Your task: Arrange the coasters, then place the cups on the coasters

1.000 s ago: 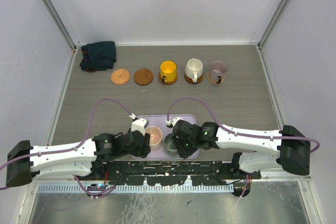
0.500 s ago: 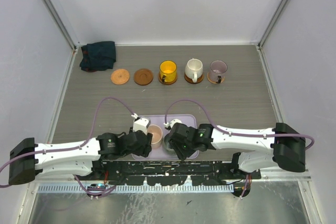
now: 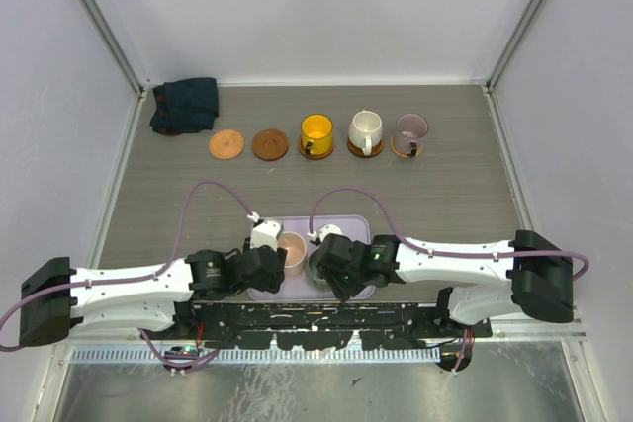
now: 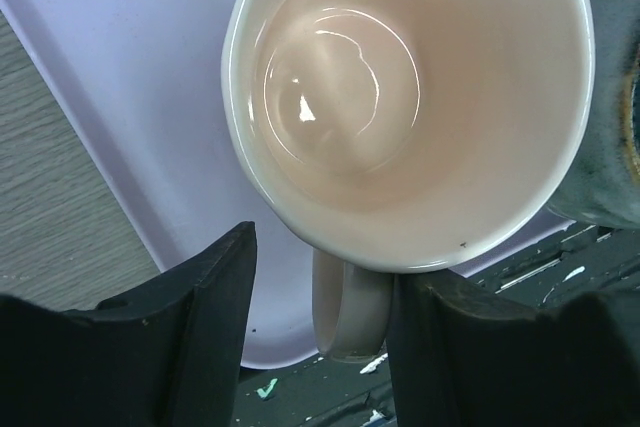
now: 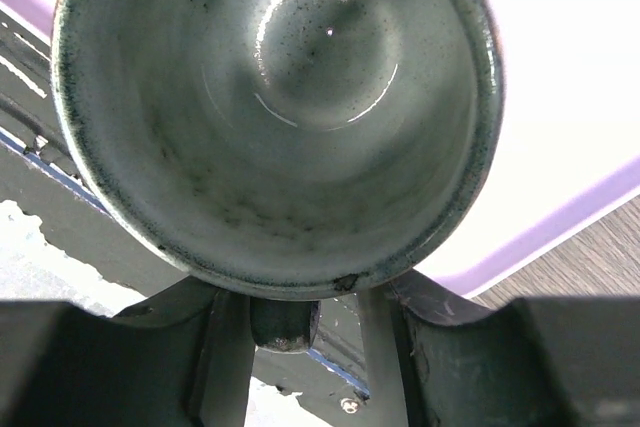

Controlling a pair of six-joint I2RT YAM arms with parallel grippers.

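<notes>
The pale pink cup [image 4: 400,97] stands upright in the lilac tray [image 4: 150,97]. My left gripper [image 4: 322,267] is open astride its handle [image 4: 350,317]; the right finger touches the handle and a gap shows on the left. Beside it, the grey-green cup [image 5: 270,97] has its handle [image 5: 285,322] between the open fingers of my right gripper [image 5: 305,307]. In the top view the yellow [image 3: 316,132], cream [image 3: 365,130] and purple-grey [image 3: 409,132] cups each sit on a coaster. An orange-tan coaster [image 3: 226,144] and a dark brown coaster [image 3: 270,144] lie bare.
A dark folded cloth [image 3: 185,104] lies at the back left corner. The tray [image 3: 346,226] sits at the near edge, just ahead of the black base rail [image 3: 316,318]. White walls close the table on three sides.
The left gripper has crept inward toward the pink cup, and the right gripper has stayed over the grey-green cup, which it now mostly covers in the top view.
</notes>
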